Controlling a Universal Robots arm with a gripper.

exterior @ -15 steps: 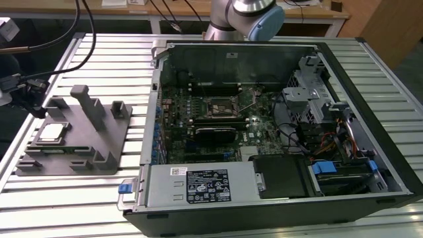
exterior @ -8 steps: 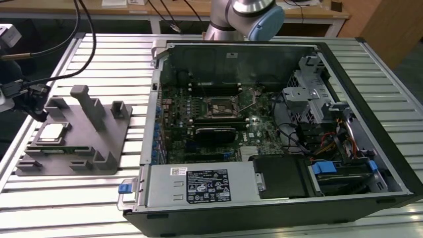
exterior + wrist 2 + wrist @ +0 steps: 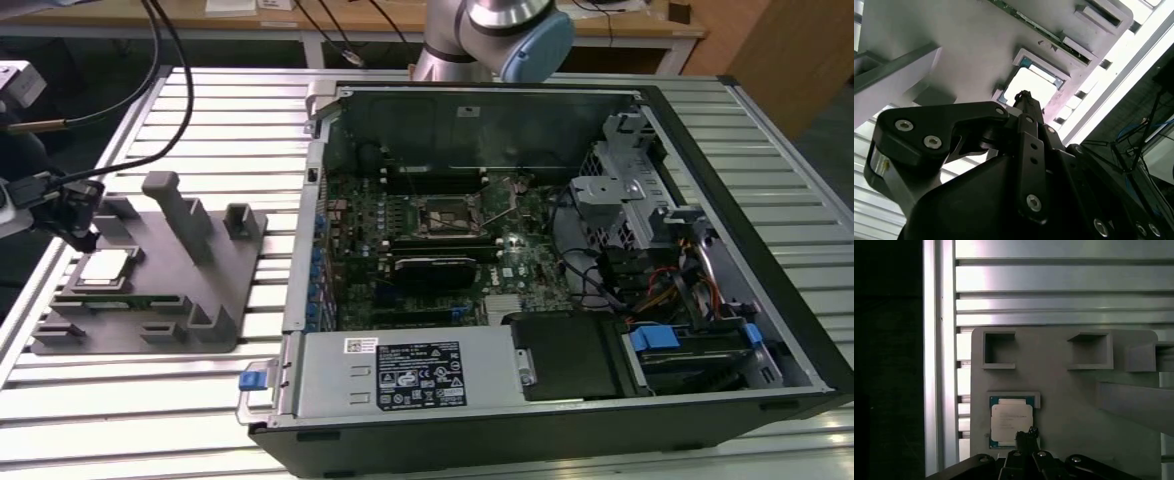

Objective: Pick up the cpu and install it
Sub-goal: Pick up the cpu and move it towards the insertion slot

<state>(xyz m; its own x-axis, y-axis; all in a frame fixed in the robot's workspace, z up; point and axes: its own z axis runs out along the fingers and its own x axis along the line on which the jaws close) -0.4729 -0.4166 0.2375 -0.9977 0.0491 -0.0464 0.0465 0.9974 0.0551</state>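
1. Jaws together, tips meeting in one narrow black point. In the first wrist view the gripper [image 3: 1027, 434] sits over one edge of the cpu [image 3: 1011, 421]; can't tell if it touches
2. cpu lies flat in a square pocket of the grey fixture tray [image 3: 1069, 405], silvery top up, blue-green rim showing round it
3. Second wrist view: the black tip stands in front of the cpu's bright top, same pocket
4. Exterior view: tray sits on the slatted metal table [image 3: 200, 110] at the exterior view's left, just beside the open computer case [image 3: 787, 300]
5. Tray also carries two square recesses [image 3: 999, 350] and upright posts [image 3: 162, 205]
6. A thin green board strip [image 3: 118, 299] lies in the tray just beside the cpu
7. Inside the case the motherboard [image 3: 521, 265] lies flat, with the socket [image 3: 451, 215] near its middle, well apart from the cpu
8. A black block [image 3: 434, 272] sits just beside the socket, and the power supply [image 3: 400, 375] is along the case's near wall
9. Arm joint [image 3: 514, 30], grey and blue, shows behind the case
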